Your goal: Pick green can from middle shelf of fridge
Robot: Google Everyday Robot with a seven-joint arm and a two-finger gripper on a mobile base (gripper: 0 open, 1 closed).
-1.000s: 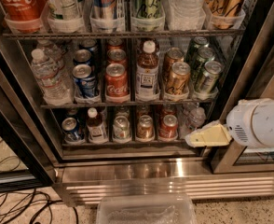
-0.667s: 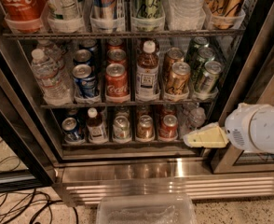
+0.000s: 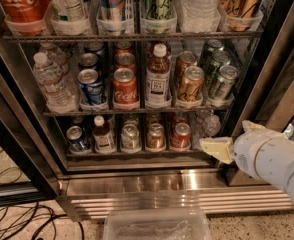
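Three dark green cans stand in a row in the rightmost lane of the middle shelf [image 3: 137,111]. The front green can [image 3: 223,82] sits at the rail, with the other two [image 3: 214,63] behind it. The fridge [image 3: 267,84] stands with its shelves in plain view. My gripper [image 3: 218,148], cream-coloured on a white arm, hangs at the lower right. It is in front of the lowest rack's right end, below the green cans and clear of them. It holds nothing that I can see.
Gold-bronze cans [image 3: 190,84] stand just left of the green ones, then a brown bottle [image 3: 158,76], red cans [image 3: 124,86], blue cans [image 3: 91,84] and water bottles [image 3: 49,79]. A clear plastic bin [image 3: 157,226] lies on the floor. Cables [image 3: 17,219] trail at the lower left.
The white arm has shifted slightly down and left. The gripper stays in almost the same spot by the lowest rack. No can has moved.
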